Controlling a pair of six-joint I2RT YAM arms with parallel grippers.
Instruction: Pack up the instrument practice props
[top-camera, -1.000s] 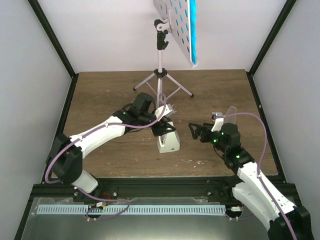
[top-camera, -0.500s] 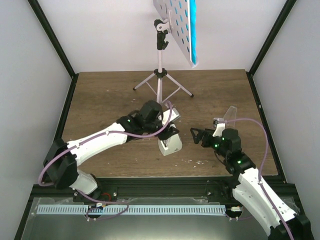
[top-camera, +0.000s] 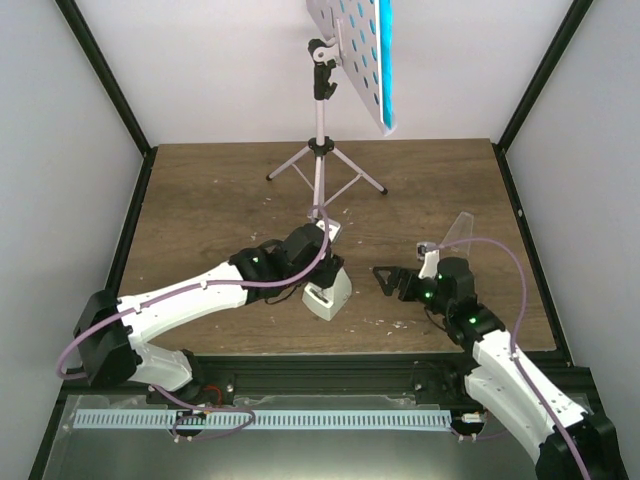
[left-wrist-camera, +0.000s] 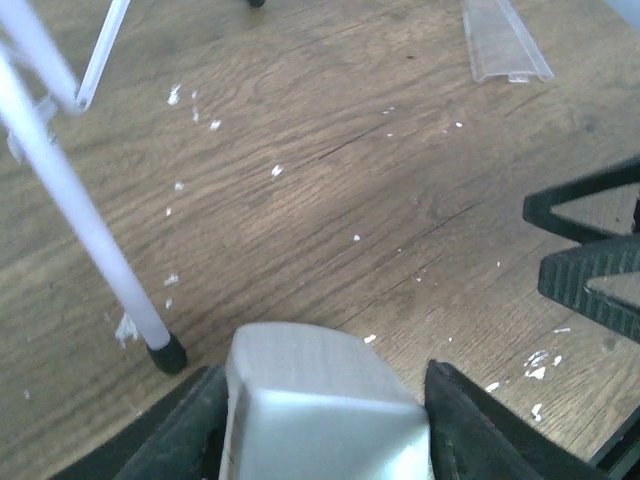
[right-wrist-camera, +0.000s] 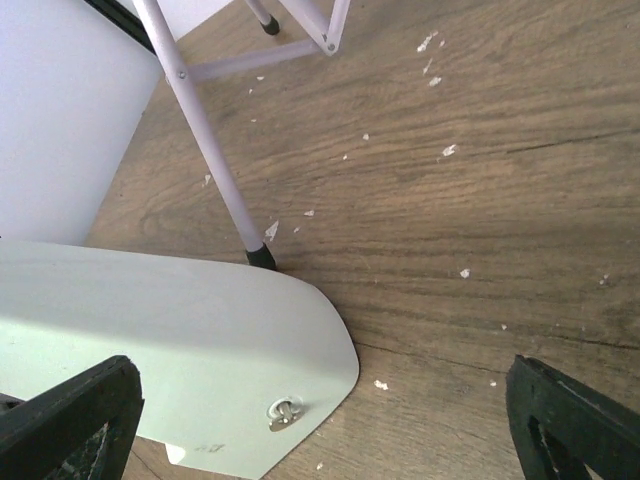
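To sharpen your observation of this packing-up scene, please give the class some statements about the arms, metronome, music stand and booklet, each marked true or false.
1. The left gripper is closed on the metronome. True.
2. The right gripper holds the teal booklet. False: it is open and empty, and the booklet rests on the music stand.
3. The music stand lies folded flat on the table. False: it stands upright on its tripod legs at the back.
4. The right gripper is to the right of the metronome in the top view. True.
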